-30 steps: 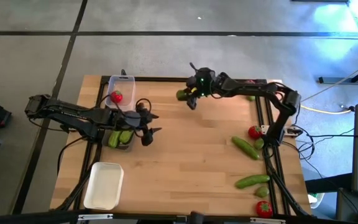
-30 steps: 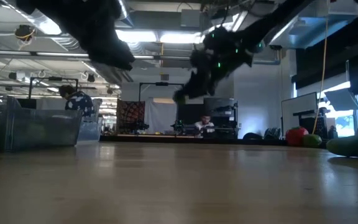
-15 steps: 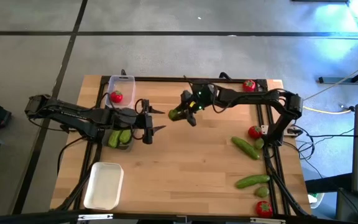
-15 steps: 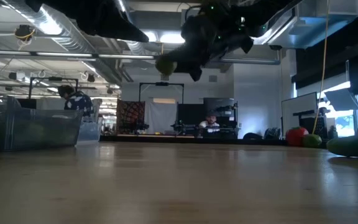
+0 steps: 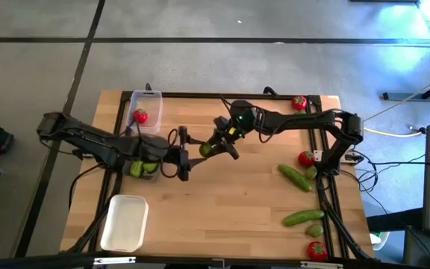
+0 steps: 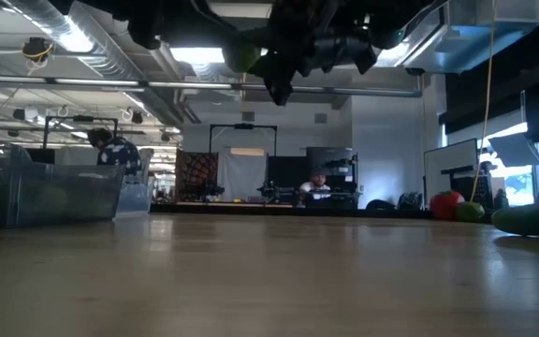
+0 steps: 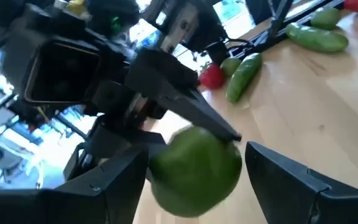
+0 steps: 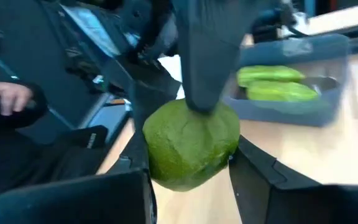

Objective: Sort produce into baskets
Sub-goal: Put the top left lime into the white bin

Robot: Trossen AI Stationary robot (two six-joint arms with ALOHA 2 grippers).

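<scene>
lime (image 5: 207, 149) gripped in right hand (image 5: 213, 146), apparently between open left hand (image 5: 183, 155) fingers.

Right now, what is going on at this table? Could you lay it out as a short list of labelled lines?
Held item: lime, gripped by the right gripper above mid-table
Left gripper: open, fingers to either side of the lime, a handover by the look of it
Clear basket, far left: one tomato
Second clear basket: green pieces inside
White basket, near left: nothing seen inside
Loose on the right: cucumbers, tomatoes
</scene>
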